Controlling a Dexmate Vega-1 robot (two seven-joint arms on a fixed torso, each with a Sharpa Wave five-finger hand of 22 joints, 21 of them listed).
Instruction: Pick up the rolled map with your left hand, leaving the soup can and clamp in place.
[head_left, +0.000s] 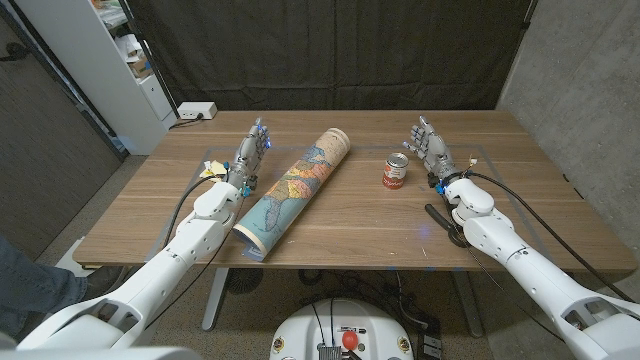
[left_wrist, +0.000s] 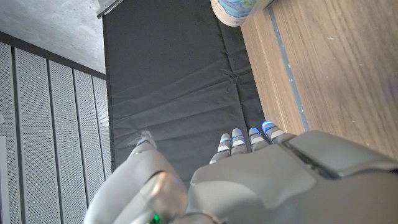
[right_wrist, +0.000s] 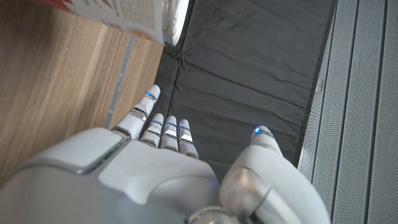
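The rolled map (head_left: 295, 188) lies on the table (head_left: 340, 130), running from the near left up toward the far middle; its far end (left_wrist: 239, 9) shows in the left wrist view. My left hand (head_left: 250, 153) stands open just left of the map's middle, fingers pointing away, holding nothing; its palm (left_wrist: 261, 180) shows in its wrist view. The red soup can (head_left: 397, 170) stands upright right of the map, its side (right_wrist: 118, 12) seen in the right wrist view. My right hand (head_left: 430, 143) is open right of the can. A black clamp (head_left: 443, 222) lies partly under my right forearm.
A white power strip (head_left: 196, 111) sits at the table's far left edge. A white shelf unit (head_left: 120, 60) stands beyond the left corner. A black curtain hangs behind the table. A person's leg (head_left: 20, 275) shows at the near left.
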